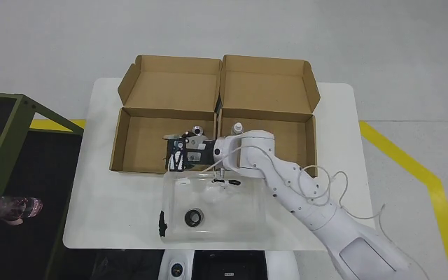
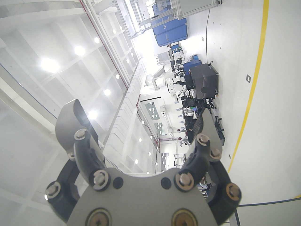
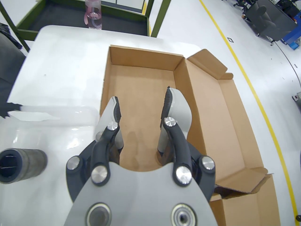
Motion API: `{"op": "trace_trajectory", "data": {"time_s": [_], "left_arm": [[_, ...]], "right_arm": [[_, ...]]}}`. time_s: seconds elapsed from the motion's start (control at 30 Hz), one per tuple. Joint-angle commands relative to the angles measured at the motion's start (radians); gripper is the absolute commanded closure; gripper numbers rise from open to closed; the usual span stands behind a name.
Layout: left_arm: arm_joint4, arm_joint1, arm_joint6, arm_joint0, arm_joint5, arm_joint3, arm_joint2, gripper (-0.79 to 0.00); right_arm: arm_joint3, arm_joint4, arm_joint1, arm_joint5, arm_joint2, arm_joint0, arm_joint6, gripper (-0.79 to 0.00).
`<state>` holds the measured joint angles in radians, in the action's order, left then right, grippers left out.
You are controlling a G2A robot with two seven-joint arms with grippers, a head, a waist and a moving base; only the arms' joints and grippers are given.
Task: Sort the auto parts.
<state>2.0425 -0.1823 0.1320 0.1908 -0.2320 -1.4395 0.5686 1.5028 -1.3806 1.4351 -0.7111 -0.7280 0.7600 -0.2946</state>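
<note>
Right gripper (image 3: pixel 141 102) with fingers spread and nothing between them, above the floor of the left cardboard box (image 1: pixel 140 143), near its front wall. Auto part (image 1: pixel 193 218), a dark grey hollow cylinder, inside the clear plastic bin (image 1: pixel 238 217) just in front of that box. Left gripper (image 2: pixel 138 109) likewise spread and empty, aimed at the ceiling.

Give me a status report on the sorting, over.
Right tool open, empty, over left box. Left tool open, empty. Dark sleeve in clear bin, untouched. Nothing in the way.
</note>
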Motion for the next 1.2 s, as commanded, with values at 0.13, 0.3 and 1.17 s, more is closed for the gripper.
{"op": "trace_trajectory", "data": {"time_s": [0.13, 0.3, 1.17], "left_arm": [[0.000, 0.000, 0.000, 0.000, 0.000, 0.000, 0.000, -0.785], [0.000, 0.000, 0.000, 0.000, 0.000, 0.000, 0.000, -0.785], [0.000, 0.000, 0.000, 0.000, 0.000, 0.000, 0.000, -0.785]], "right_arm": [[0.076, 0.018, -0.018, -0.047, -0.023, 0.077, -0.014, -0.345], [0.126, 0.029, -0.033, -0.079, -0.042, 0.132, -0.014, -0.345], [0.343, -0.097, -0.122, -0.243, -0.095, 0.410, -0.087, -0.360]]}}
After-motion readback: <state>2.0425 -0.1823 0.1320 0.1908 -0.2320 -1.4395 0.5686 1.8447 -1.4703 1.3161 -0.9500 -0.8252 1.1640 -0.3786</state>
